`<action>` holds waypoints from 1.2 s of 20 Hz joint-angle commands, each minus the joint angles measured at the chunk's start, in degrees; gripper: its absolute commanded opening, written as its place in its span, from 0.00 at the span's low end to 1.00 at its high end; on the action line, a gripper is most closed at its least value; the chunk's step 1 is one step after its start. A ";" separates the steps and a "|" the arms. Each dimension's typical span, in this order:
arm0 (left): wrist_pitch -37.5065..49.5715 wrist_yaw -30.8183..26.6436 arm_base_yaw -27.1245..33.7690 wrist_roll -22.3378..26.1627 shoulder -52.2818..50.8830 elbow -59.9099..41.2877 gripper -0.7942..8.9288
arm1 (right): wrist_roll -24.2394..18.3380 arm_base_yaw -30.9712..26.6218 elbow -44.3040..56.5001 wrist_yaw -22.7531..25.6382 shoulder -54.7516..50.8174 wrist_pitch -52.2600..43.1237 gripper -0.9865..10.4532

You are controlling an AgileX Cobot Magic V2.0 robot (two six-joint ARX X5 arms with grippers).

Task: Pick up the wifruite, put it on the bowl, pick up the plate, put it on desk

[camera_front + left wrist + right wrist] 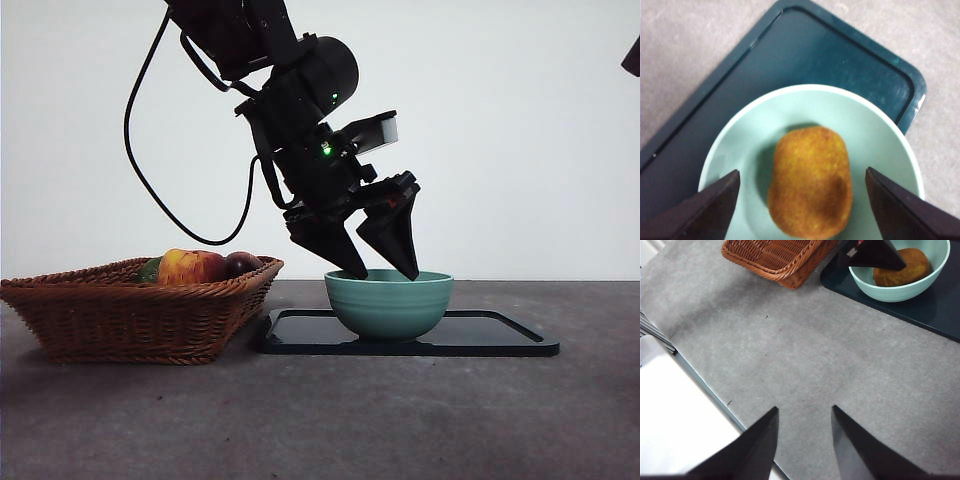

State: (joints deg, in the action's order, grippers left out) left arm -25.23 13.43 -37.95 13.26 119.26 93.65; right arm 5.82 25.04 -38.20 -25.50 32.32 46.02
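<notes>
**A:** Front view: the left gripper (382,273) hangs over the bowl (389,305), jaw tips just above the rim, jaws spread and holding nothing. The bowl stands on the plate (500,335), a dark flat tray on the desk (320,420). A basket (130,310) of fruit sits just beside the tray. The wifruite itself is hidden from this angle.

**B:** Left wrist view: the wifruite (810,182) lies in the bowl (875,135), between the parted jaws but touched by neither. Its long axis runs away from the camera's lower edge toward the far rim, leaning slightly; the blunter end is nearer the jaws.

**A:** So the first step looks done?

**B:** By my reading, no: the left gripper has yet to close on the fruit in the bowl. The plate (790,50) comes later, and it carries the bowl, so a grip on its raised edge and a level lift seem called for.

**A:** Right wrist view: the right gripper (804,441) waits over bare desk (805,355), jaws apart and empty, well clear of the bowl (900,285). The wifruite (902,267) shows inside, partly behind the other arm's jaw tip. The basket (777,257) and the plate (935,305) edge the picture.
</notes>
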 commanded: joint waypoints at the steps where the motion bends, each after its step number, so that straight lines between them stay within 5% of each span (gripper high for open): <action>1: 0.81 0.00 -0.72 1.07 1.77 1.66 0.50 | -0.07 0.33 -0.46 0.02 0.15 -0.50 0.23; 21: 0.70 0.09 -1.99 1.03 4.07 1.66 0.49 | -0.09 0.33 -0.46 0.02 0.15 -0.50 0.23; 24: 0.87 0.07 -2.10 1.03 4.07 1.66 0.34 | -0.11 0.33 -0.46 0.02 0.15 -0.50 0.23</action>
State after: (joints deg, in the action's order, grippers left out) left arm -24.62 13.43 -39.31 13.74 121.45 93.69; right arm 5.82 25.04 -38.20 -25.52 32.32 46.02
